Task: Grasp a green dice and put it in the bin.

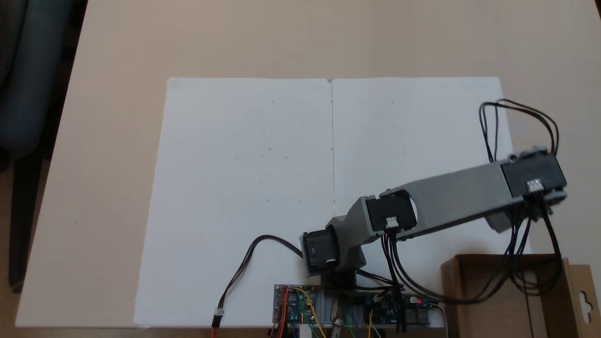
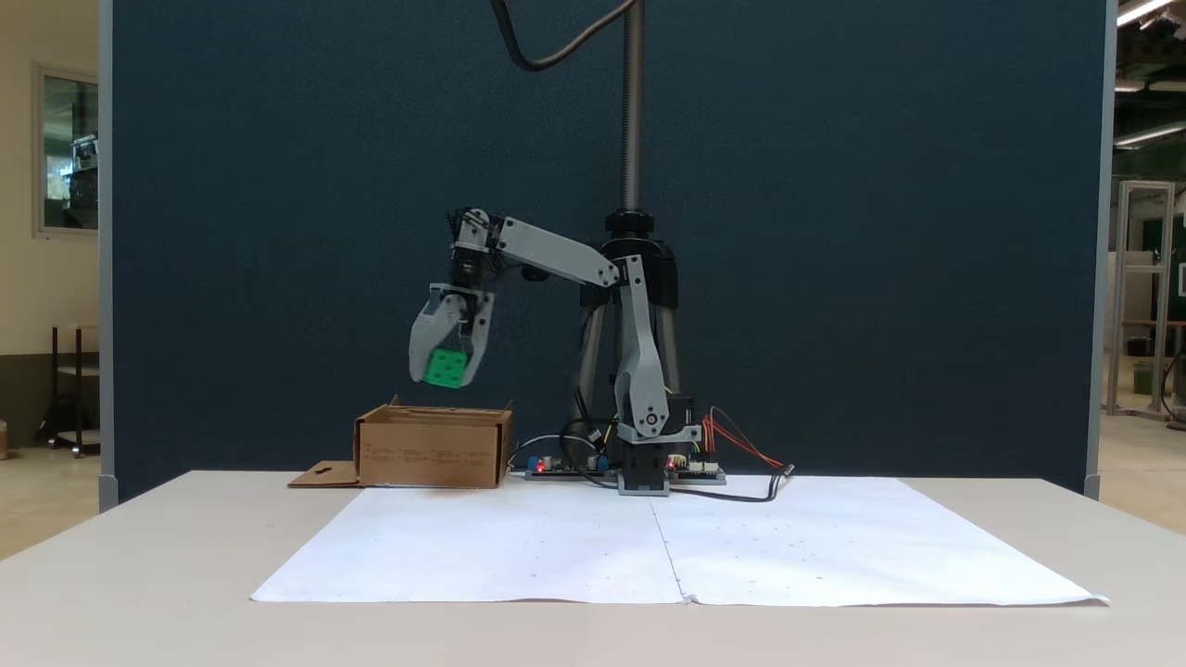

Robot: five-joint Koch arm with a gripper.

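While white paper (image 2: pixel 676 547) covers the beige table (image 2: pixel 139 593), a dark partition (image 2: pixel 834 232) stands behind.

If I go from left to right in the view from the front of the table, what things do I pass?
Cardboard flap → bin, with the green dice in the gripper in front of it → circuit boards → arm base → orange wires.

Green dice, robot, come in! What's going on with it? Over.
Jaws shut on the small bright green plastic dice, held in the air. Gripper in front of the shallow brown cardboard bin. Nothing between them. Over.
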